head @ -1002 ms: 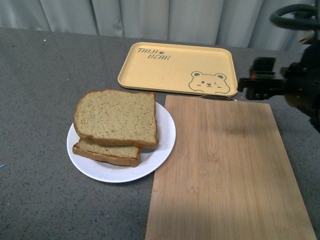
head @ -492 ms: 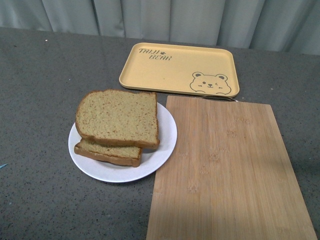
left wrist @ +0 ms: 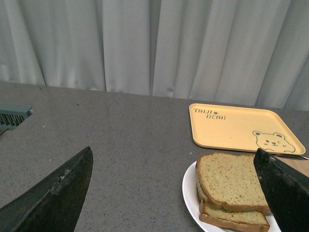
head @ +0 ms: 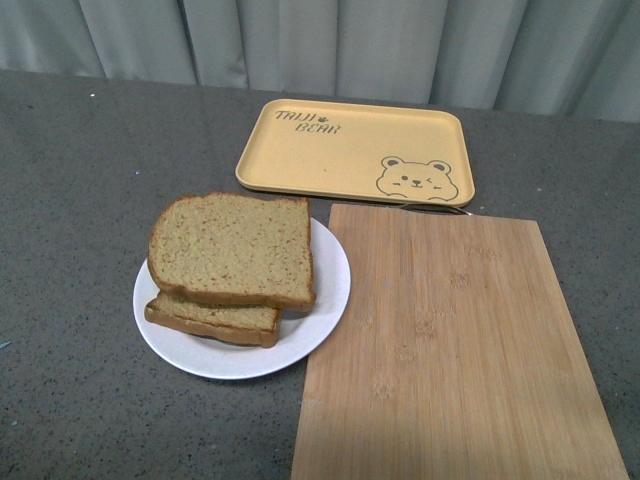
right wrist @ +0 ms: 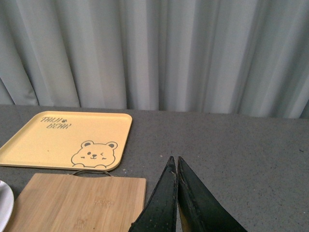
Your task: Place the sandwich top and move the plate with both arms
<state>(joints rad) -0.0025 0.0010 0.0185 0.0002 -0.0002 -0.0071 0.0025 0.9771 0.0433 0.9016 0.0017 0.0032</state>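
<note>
Front view:
- White plate [head: 325,300], left of centre, just beside the bamboo cutting board [head: 460,340] at lower right.
- Sandwich top [head: 232,250] lies skewed on a lower slice [head: 215,322] on the plate.
- Yellow bear tray [head: 350,150], upper centre.

The grippers appear in the wrist views only.
- Left gripper [left wrist: 172,151]: jaws spread wide, empty, framing both slices.
- Right gripper [right wrist: 175,164]: fingers pressed together, nothing between them. The bread is out of this view.
</note>
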